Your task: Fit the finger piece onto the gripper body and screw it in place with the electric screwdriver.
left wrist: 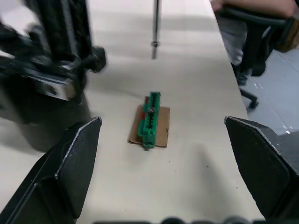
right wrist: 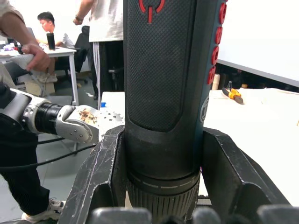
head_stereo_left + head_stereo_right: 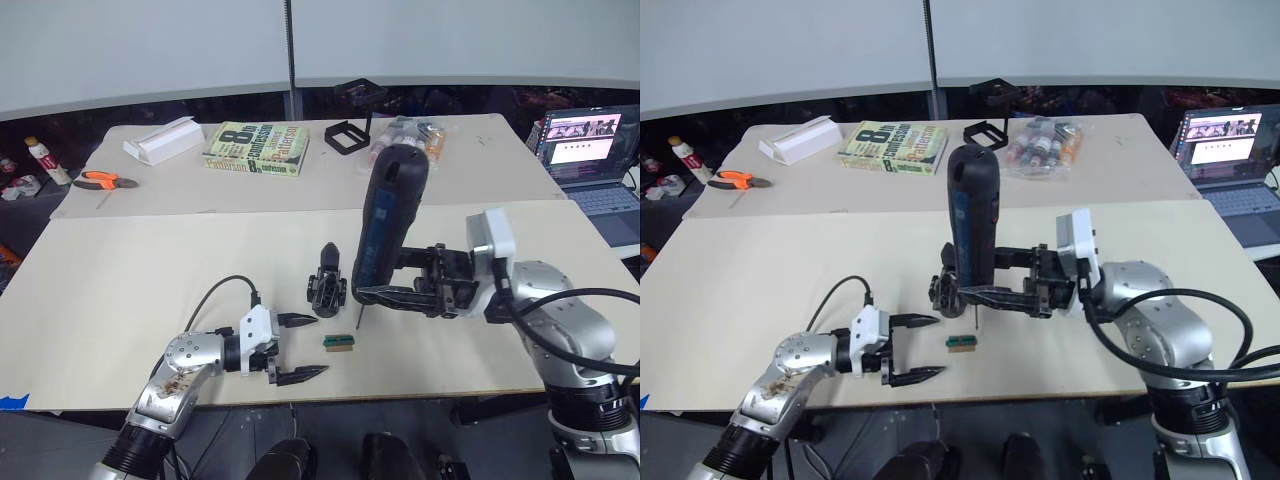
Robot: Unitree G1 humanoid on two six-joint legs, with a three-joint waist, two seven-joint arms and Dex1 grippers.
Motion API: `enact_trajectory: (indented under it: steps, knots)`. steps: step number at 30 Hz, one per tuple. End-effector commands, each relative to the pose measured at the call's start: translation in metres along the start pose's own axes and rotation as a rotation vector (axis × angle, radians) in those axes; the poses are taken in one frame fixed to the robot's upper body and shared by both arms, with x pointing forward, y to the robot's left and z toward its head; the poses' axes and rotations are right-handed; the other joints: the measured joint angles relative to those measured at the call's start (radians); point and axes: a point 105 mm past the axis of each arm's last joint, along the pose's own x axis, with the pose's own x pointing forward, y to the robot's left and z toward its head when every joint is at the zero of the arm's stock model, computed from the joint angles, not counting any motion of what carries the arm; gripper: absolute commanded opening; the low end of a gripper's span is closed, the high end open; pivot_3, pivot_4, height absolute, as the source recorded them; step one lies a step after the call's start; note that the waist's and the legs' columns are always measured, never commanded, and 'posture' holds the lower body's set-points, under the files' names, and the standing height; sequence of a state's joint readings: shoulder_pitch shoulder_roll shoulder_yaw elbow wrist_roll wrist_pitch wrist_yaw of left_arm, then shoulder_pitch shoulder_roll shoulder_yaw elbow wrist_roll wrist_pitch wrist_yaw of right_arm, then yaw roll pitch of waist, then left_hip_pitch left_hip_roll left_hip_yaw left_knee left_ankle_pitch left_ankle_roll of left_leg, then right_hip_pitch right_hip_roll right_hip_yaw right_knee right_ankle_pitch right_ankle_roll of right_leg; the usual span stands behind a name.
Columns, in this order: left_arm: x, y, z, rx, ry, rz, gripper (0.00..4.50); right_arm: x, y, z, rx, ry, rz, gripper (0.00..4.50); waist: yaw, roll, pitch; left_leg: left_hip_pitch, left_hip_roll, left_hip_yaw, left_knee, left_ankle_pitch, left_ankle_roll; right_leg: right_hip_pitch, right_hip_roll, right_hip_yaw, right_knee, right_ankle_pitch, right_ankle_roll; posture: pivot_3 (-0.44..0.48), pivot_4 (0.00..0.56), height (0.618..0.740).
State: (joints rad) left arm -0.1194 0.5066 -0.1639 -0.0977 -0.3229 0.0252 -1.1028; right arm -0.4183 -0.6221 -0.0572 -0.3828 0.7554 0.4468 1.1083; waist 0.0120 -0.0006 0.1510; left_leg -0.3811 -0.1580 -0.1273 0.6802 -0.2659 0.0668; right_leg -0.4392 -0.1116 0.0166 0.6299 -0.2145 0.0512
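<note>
The electric screwdriver (image 2: 168, 93) runs off the top of the right wrist view, and its lower end drops out of sight behind the right hand (image 2: 163, 186). In the left wrist view the gripper body (image 1: 44, 79) is blurred and cut by the edge, so its prongs cannot be made out. Whether the finger piece sits on it cannot be told. The screwdriver partly covers the gripper body (image 3: 945, 290) in the right eye view. The laptop (image 3: 590, 150) is cut off at the edge.
</note>
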Motion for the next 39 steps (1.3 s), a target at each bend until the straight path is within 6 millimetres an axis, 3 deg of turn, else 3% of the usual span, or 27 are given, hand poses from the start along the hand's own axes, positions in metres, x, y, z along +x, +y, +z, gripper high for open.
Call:
enact_trajectory:
  steps: [1, 8, 15, 22, 31, 39]
  knots:
    - [-0.009, 0.003, 0.019, 0.026, -0.079, 0.028, 4.5, -0.007, -0.002, 0.03, -0.084, -0.051, 0.005, 1.86, 0.0, 0.0, 0.0, 0.0, 0.0, 0.0, 0.0, 0.0, 0.0, 0.0, 0.0, 0.0, 0.0, 0.0, 0.0, 0.0, 0.15, 0.74]
    - [-0.017, 0.009, 0.026, 0.001, -0.1, 0.073, 4.5, -0.021, -0.024, 0.051, -0.127, -0.024, -0.014, 1.86, 0.0, 0.0, 0.0, 0.0, 0.0, 0.0, 0.0, 0.0, 0.0, 0.0, 0.0, 0.0, 0.0, 0.0, 0.0, 0.0, 0.15, 0.74]
    - [-0.022, 0.02, 0.028, 0.0, -0.116, 0.151, 4.5, -0.014, -0.037, 0.073, -0.149, -0.071, 0.013, 1.86, -0.002, 0.0, 0.0, -0.002, 0.0, 0.0, 0.0, 0.0, 0.0, -0.001, 0.0, 0.0, 0.0, 0.0, 0.0, 0.0, 0.15, 0.74]
    - [-0.023, 0.025, 0.026, -0.002, -0.116, 0.2, 4.5, 0.006, -0.047, 0.094, -0.167, -0.121, 0.072, 1.86, -0.002, 0.0, 0.0, -0.003, 0.0, 0.0, 0.0, 0.0, 0.0, -0.002, -0.001, 0.0, 0.0, 0.0, 0.0, 0.0, 0.15, 0.74]
    - [-0.023, 0.028, 0.018, -0.008, -0.078, 0.224, 4.5, 0.037, -0.056, 0.107, -0.171, -0.144, 0.169, 1.86, -0.003, 0.0, 0.0, -0.003, 0.0, 0.0, 0.0, 0.0, 0.0, -0.002, -0.001, 0.0, 0.0, 0.0, 0.0, 0.0, 0.15, 0.74]
    - [-0.021, 0.028, 0.018, -0.02, -0.094, 0.239, 4.5, 0.058, -0.054, 0.098, -0.122, -0.14, 0.23, 1.86, -0.004, 0.0, 0.0, -0.004, 0.0, 0.0, 0.0, 0.0, 0.0, -0.004, -0.001, 0.0, 0.0, 0.0, 0.0, 0.0, 0.15, 0.74]
